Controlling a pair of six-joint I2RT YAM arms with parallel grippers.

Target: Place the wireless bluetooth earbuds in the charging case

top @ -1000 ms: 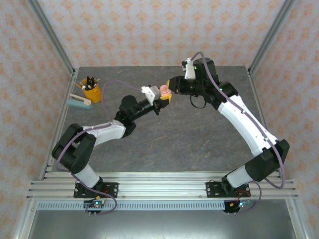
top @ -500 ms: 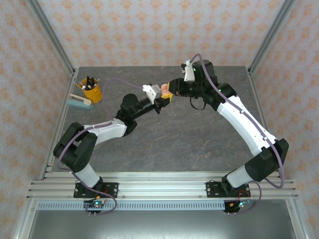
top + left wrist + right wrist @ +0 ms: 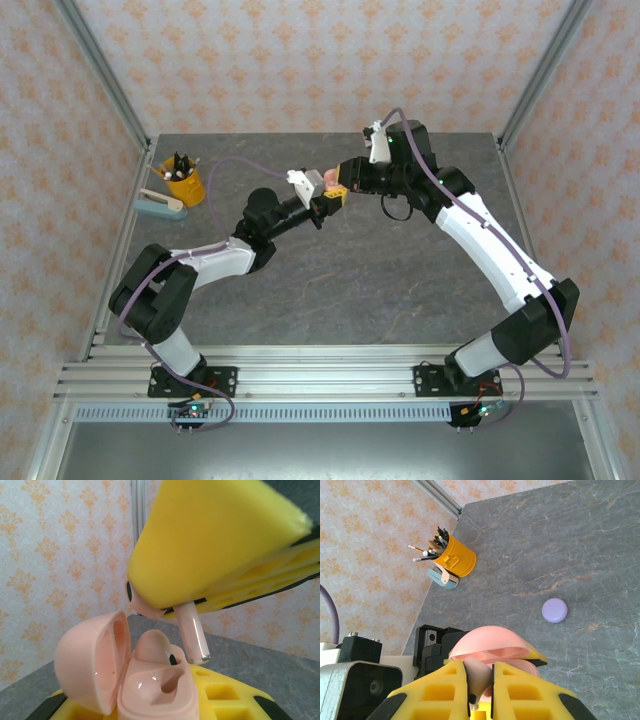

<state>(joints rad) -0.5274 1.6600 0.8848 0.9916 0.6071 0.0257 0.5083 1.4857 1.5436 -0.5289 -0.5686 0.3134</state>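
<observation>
My left gripper (image 3: 155, 707) is shut on the pink charging case (image 3: 150, 695) and holds it up above the table, with the lid (image 3: 85, 665) swung open. One salmon-pink earbud (image 3: 152, 647) sits in a slot of the case, and the slot beside it is open. My right gripper (image 3: 479, 692) is shut on a second pink earbud (image 3: 479, 677). That bud's stem (image 3: 192, 632) points down just above the case and is apart from it. In the top view both grippers meet over the table's middle rear at the case (image 3: 330, 179).
A lilac round case (image 3: 554, 610) lies shut on the grey table. A yellow pen cup (image 3: 183, 183) and a pale blue stapler (image 3: 160, 207) stand at the back left corner. Patterned walls and metal posts bound the table.
The right wrist has shifted slightly down toward the case, and the left arm has edged up a little. Both grips are unchanged.
</observation>
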